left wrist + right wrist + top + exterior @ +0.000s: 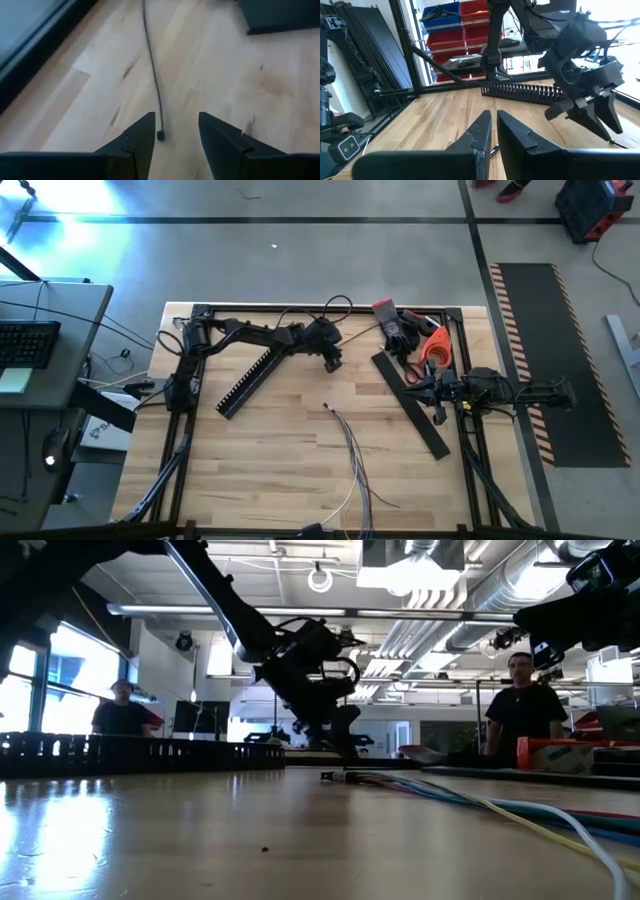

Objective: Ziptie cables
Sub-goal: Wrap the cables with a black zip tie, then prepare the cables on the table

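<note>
A: What status is indicated?

B: The cables (pixel 352 455) lie loose on the table (pixel 280 450), unbound. The left gripper (pixel 175 135) is held above a thin black ziptie (pixel 152 75), fingers spread, nothing gripped. The right gripper (pixel 492 131) is parked at the table's right edge, fingers pressed together.

A: What is obscured?

B: The bundle's near ends are cut off.

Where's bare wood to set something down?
Free: the near-left table, bordered by the slotted duct and the cables; also the middle strip between the cables and the flat black strip. Crowded: the far-right corner with the red-handled tool and the orange tool.
</note>
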{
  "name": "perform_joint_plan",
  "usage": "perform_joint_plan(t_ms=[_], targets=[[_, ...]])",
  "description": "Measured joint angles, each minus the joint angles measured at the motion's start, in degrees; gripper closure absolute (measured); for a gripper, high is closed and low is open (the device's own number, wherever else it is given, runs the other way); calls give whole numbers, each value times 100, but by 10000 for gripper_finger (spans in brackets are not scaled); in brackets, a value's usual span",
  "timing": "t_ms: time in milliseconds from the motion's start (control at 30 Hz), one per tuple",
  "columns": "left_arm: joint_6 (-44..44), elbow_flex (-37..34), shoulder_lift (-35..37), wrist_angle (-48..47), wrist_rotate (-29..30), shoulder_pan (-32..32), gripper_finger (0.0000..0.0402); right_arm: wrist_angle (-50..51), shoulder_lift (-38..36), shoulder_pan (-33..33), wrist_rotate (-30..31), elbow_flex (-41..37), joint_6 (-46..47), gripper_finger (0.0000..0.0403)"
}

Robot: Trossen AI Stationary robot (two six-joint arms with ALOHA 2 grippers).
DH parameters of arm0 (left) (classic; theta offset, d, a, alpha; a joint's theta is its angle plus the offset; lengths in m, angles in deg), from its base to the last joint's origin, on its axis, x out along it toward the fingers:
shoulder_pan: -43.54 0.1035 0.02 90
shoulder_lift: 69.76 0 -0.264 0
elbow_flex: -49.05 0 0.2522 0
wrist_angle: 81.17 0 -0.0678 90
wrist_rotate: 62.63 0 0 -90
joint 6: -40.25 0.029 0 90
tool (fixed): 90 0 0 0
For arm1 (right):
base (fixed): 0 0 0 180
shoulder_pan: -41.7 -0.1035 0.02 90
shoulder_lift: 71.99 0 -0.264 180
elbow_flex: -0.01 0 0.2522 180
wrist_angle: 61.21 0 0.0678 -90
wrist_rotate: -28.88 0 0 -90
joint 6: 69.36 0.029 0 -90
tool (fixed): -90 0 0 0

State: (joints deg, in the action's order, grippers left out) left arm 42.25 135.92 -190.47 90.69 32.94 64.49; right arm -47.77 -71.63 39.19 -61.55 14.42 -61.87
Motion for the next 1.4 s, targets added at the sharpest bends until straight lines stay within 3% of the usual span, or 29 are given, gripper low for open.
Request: perform_joint_plan(t_ms=[467,800,1000,1200,1267,1400], targets=[[-1061,4,-83,-482,405,-129,297,0,0,-1,-2,0,1,387],[-1071,22,-184,-730,768,-380,396,0,0,0,0,0,1,387],[-1229,12,-90,-939,429,-540,401,0,0,-1,-2,0,1,387],[-1338,-23,440,-1554,173,-889,401,0,0,0,0,0,1,387],[-1349,-6,552,-1379,283,-774,401,0,0,-1,0,0,1,387],[-1402,97,439,-1152,-137,-307,383,1,8,0,0,0,1,387]])
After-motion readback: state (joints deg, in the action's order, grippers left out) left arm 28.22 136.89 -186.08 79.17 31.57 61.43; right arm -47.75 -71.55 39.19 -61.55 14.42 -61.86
